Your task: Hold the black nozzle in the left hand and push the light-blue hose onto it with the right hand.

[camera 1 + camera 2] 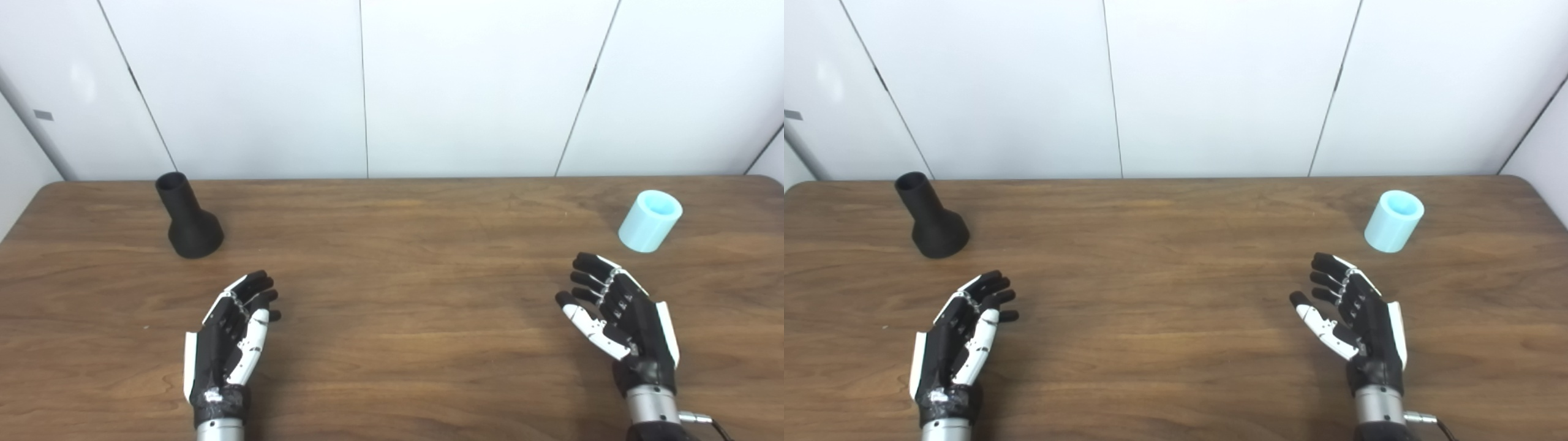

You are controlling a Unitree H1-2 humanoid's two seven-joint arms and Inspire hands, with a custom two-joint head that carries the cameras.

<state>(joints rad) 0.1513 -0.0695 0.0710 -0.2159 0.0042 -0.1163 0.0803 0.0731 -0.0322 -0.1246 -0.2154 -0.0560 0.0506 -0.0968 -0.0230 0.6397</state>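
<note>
While both arms reach in from the near edge of the wooden table (392,257), neither grasps anything. The left robot hand (231,334) is above the table's near left part, palm turned inward, its fingers (256,283) extended and slightly apart, holding nothing. The right robot hand (618,312) mirrors it on the near right side, palm facing inward, fingers (588,263) spread and empty.

The black nozzle (187,217) stands upright on its flared base at the far left of the table, its narrow open end pointing up, beyond the left robot hand and clear of it. The light-blue hose (650,220), a short tube piece, stands at the far right of the table with its open end up, near the right robot hand's fingertips without touching them. The two parts are well apart, on opposite sides of the table.
</note>
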